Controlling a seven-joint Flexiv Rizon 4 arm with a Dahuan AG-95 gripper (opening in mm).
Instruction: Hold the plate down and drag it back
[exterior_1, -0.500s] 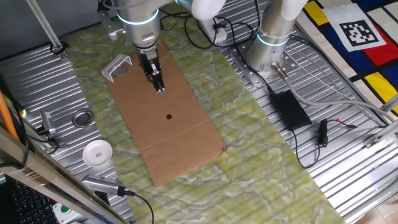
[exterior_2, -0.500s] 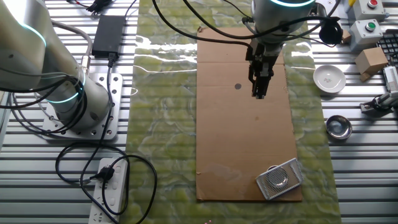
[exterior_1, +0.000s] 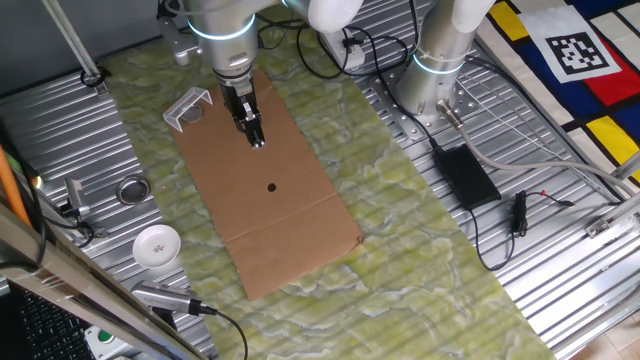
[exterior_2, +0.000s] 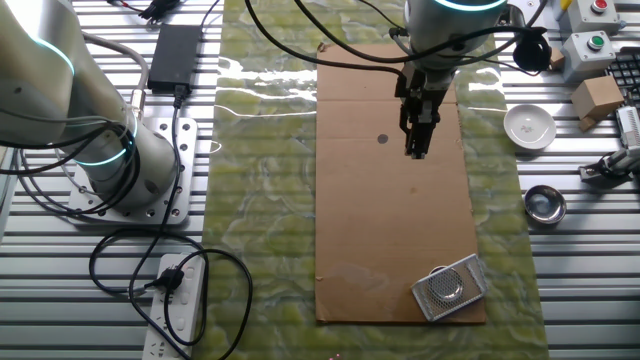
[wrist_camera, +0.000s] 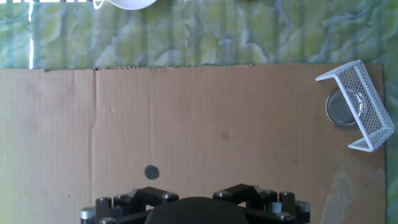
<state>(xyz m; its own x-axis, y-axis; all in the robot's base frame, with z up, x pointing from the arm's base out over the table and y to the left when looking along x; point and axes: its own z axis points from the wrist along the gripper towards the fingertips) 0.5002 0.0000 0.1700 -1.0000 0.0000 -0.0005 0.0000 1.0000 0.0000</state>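
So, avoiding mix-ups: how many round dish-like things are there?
3: the plate under the mesh rack, the metal ring off the cardboard, the white bowl beside it. None seems hidden.

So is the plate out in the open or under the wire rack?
Under it: the plate lies flat on the cardboard, the white wire rack arching over it.

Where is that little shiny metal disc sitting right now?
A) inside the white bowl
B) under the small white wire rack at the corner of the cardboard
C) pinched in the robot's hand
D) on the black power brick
B: in the hand view the plate lies on the cardboard sheet beneath the white wire rack, apart from the hand.
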